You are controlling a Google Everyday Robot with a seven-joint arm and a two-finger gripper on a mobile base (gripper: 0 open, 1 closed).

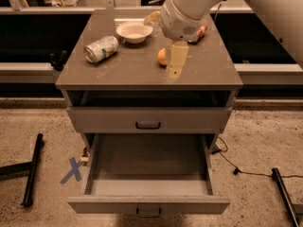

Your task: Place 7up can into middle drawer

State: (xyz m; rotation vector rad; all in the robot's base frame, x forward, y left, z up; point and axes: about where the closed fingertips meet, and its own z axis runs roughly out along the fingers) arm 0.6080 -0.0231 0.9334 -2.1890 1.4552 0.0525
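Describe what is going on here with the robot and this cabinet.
A robot arm is working over a grey cabinet. Its gripper hangs above the cabinet top, just beside an orange. The 7up can lies on its side at the left of the top, apart from the gripper, near a white bowl. The middle drawer stands pulled out below with nothing in it, so the can is not yet placed.

place: robot test lab | signs: blue tape X (72,170) on speckled floor (265,126); loose cable (235,170); black stand leg (31,170) | gripper (174,71): above counter (128,67), back from front edge, right of middle
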